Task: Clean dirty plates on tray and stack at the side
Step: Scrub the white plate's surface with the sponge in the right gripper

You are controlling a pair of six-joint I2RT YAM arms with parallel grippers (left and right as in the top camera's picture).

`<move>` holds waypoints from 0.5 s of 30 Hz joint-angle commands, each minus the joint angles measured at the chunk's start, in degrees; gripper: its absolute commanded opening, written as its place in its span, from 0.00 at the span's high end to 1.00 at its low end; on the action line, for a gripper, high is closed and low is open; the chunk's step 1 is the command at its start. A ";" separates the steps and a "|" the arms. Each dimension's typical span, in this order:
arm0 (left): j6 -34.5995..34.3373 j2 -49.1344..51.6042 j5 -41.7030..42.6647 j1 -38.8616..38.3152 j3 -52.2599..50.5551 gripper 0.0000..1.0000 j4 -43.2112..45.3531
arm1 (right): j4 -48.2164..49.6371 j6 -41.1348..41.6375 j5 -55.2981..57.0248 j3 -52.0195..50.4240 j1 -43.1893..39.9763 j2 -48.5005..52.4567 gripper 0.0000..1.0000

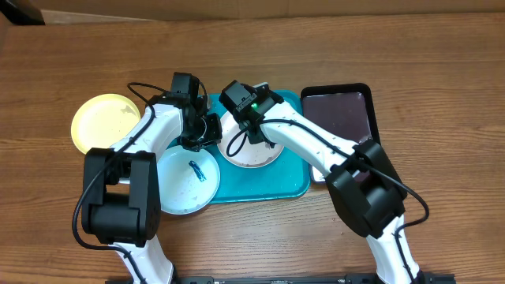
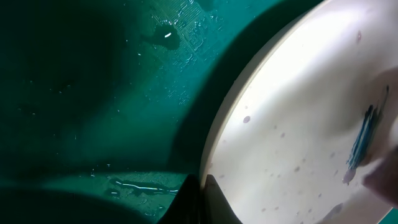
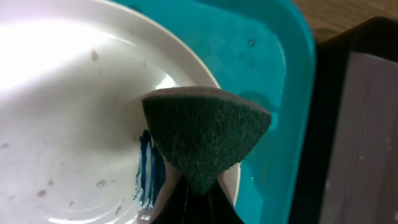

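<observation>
The turquoise tray [image 1: 276, 183] holds a white plate [image 1: 256, 151] with small specks and a blue-green smear [image 3: 148, 168]. My left gripper [image 2: 203, 186] is shut on this plate's left rim [image 2: 214, 143], seen from above at the left gripper [image 1: 207, 130]. My right gripper [image 3: 198, 196] is shut on a dark green sponge [image 3: 205, 134], which sits over the plate's right side next to the smear. A pale blue plate [image 1: 187, 180] with a dark smear lies half on the tray's left end. A yellow-rimmed plate [image 1: 102, 122] lies on the table to the left.
A black tray with a purple inside [image 1: 339, 114] stands against the turquoise tray's right edge [image 3: 298, 93]. The tray floor [image 2: 93, 93] is wet. Both arms cross over the tray's back half, and wooden table surrounds everything.
</observation>
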 commanded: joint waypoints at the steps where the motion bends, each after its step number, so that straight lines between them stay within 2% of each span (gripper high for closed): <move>1: -0.37 -0.57 1.29 0.20 0.44 0.96 0.07 | 0.35 0.70 1.53 -0.02 -0.42 2.29 0.96; 7: -0.37 -0.57 1.29 0.20 0.44 0.96 0.09 | -0.48 4.48 0.52 -0.02 -1.27 3.45 0.96; 15: -0.37 -0.57 1.29 0.20 0.44 0.96 0.09 | -0.94 4.48 -8.48 -0.02 -2.80 4.15 0.96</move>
